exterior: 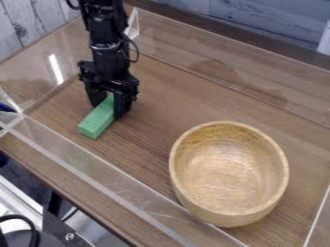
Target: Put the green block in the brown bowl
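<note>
On the one camera view, I've got the gripper (111, 103) pointing straight down at the left side of the wooden table (194, 82), its black fingers (125, 106) low on either side of the far end of the green block (96, 120). The jaws stand partly apart, narrow, straddling that end. I can't tell from here whether the pads are actually pressing on the block or just sitting beside it, so I won't call it a grip. The block lies flat on the tabletop, its long axis running from the gripper toward the near left edge, with the near end poking out clear of the fingers.

Over to the right and nearer the camera, the brown bowl (264, 207) sits upright on the table, well apart from the block and the arm, its hollow showing pale wood grain. A clear wall (77, 164) runs along the near edge of the table in front of both block and bowl.
</note>
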Action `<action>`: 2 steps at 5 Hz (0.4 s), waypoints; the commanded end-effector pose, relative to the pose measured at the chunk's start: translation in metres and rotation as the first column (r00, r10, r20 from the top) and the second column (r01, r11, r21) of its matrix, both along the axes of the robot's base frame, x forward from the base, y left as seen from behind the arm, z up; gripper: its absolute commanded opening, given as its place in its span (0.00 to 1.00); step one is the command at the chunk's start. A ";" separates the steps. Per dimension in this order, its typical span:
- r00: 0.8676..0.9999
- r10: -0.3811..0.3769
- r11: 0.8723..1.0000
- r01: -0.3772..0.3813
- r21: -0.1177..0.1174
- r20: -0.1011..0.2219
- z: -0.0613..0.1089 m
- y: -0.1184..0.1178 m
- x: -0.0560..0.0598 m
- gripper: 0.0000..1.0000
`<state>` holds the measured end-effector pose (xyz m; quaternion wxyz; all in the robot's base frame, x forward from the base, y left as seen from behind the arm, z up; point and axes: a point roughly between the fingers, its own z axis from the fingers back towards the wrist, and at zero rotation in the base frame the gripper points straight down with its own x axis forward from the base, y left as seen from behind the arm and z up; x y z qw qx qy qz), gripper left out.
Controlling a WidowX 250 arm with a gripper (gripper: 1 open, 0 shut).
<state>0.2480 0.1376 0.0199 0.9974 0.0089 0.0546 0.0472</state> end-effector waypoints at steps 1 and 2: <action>0.999 -0.001 1.000 0.001 0.014 0.042 0.014 0.004 0.012 0.00; 0.998 -0.003 1.000 0.003 0.008 0.066 0.028 0.002 0.020 0.00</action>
